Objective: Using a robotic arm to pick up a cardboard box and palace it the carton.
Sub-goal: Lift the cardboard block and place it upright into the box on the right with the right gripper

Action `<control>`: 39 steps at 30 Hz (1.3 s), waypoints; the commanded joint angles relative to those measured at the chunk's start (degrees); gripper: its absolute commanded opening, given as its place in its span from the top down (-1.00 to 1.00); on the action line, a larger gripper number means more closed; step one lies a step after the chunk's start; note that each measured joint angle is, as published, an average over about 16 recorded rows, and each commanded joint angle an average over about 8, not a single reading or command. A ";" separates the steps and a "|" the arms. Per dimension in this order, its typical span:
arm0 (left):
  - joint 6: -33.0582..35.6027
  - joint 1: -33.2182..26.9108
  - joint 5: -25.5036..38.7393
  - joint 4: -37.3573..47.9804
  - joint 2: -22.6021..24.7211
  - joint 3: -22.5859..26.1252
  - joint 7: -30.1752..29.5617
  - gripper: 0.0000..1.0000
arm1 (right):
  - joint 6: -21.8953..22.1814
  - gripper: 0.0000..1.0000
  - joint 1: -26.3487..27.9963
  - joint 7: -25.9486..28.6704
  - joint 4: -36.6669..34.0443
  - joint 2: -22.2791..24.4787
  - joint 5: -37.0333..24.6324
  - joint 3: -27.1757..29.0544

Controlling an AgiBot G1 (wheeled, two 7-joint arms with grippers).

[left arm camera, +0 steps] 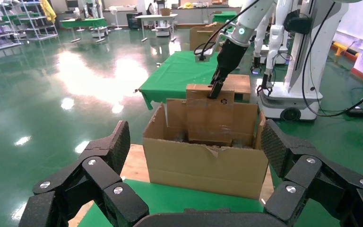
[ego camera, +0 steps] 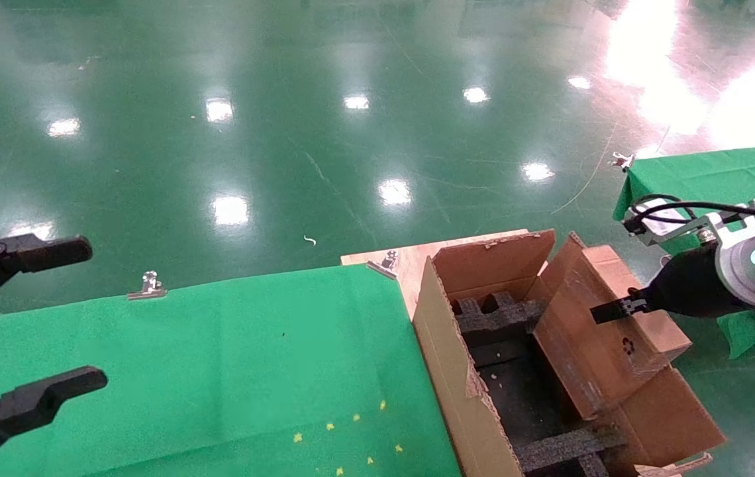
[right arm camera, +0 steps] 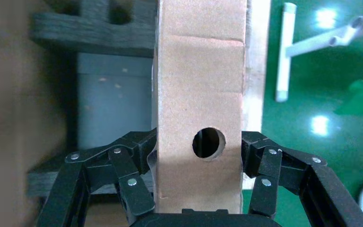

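Jaws around cardboard box (ego camera: 606,324) over carton (ego camera: 470,397)

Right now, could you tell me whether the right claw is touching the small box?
Touching. The right wrist view shows the right claw with its fingers pressed against both sides of the box, no gap.

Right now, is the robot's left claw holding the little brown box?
No, the left gripper is open and empty; the right gripper clamps the cardboard box.

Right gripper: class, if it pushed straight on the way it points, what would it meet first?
Probably the black foam insert inside the large brown corrugated carton; the right gripper holds the small flat brown cardboard box above it, depth unclear.
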 commanded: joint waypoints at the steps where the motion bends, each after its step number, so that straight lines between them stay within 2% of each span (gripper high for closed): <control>1: 0.00 0.00 0.00 0.00 0.00 0.00 0.00 -1.00 | 0.15 1.00 -0.29 1.41 0.24 -0.45 -1.79 -0.43; 15: 0.00 0.00 0.00 0.00 0.00 0.00 0.00 -1.00 | 4.23 1.00 -4.39 5.44 0.44 -2.29 -6.03 -2.35; 32: 0.00 0.00 0.00 0.00 0.00 0.00 0.00 -1.00 | 15.32 1.00 -13.65 9.42 -1.63 -4.58 -10.44 -5.29; 39: 0.00 0.00 0.00 0.00 0.00 0.00 0.00 -1.00 | 19.41 1.00 -16.52 8.46 -5.31 -7.11 -10.96 -6.29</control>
